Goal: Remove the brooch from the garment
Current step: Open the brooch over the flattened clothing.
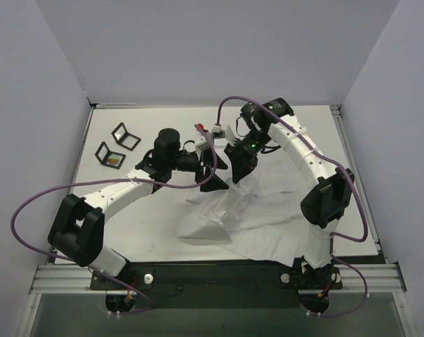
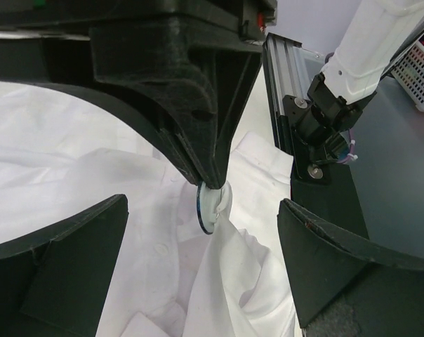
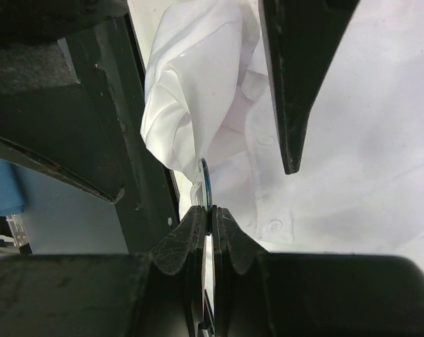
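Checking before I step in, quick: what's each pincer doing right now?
Left pincer: open, holding nothing.
Right pincer: closed on the brooch, with garment fabric bunched up at it.

Thin round brooch (image 2: 208, 210) edge-on on raised fold; white garment (image 1: 268, 228) crumpled.

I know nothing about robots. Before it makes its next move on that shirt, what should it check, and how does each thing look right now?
1. Right gripper shut on the brooch: ok.
2. Left gripper wide open, ready to close: ok.
3. Garment hanging from the brooch, between the open left jaws: ok.
4. Brooch free of the cloth: not ok, the fabric hangs from it.
5. How the brooch is fastened: cannot tell, the grip hides it.
6. Rest of the garment lying on the table: ok.
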Robot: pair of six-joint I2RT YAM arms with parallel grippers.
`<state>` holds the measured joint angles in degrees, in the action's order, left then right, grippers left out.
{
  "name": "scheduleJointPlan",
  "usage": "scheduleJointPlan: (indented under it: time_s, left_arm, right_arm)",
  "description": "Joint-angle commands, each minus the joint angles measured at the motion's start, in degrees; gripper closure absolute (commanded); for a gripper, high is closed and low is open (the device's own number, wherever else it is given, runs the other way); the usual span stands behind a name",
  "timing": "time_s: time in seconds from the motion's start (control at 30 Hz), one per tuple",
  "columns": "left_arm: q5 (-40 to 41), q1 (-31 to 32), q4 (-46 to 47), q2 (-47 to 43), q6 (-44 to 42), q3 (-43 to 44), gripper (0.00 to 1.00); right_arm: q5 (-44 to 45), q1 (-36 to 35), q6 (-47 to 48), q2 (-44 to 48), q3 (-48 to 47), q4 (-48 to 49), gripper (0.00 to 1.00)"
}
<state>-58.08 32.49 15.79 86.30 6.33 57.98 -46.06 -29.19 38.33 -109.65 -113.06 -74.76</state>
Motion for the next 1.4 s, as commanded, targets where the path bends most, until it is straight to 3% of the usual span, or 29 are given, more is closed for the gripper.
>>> scheduleJointPlan:
  time_s: [0.0, 0.27, 0.57, 0.83, 1.03, 1.37]
  left_arm:
    - [-1.51, 0.29, 0.12, 1.50, -0.97, 1.79, 0.03]
    - [-2.38, 1.52, 0.03, 2.82, -0.62, 2.14, 0.02]
    - [-4.76, 1.61, 7.76, 3.08, 5.97, 0.47, 0.07]
    - [-5.37, 1.61, 9.96, 4.40, 7.65, 0.38, 0.18]
    - [-5.37, 1.61, 9.87, 4.93, 7.82, 0.56, 0.21]
    - [-5.72, 1.61, 9.78, 5.54, 8.00, 0.91, 0.40]
  right_arm:
    - [-1.40, 0.45, -0.53, 2.94, -1.29, -3.20, 1.00]
    - [-1.92, 0.36, -0.53, 3.83, -1.29, -2.93, 1.00]
    - [-2.89, 1.33, -1.24, 4.44, -0.76, -0.91, 1.00]
    - [-3.68, 1.33, -1.50, 4.35, -1.47, -0.47, 1.00]
    - [-4.30, 1.24, -1.76, 4.09, -2.17, -0.21, 1.00]
    - [-4.91, 0.71, -1.94, 3.39, -2.96, -0.03, 1.00]
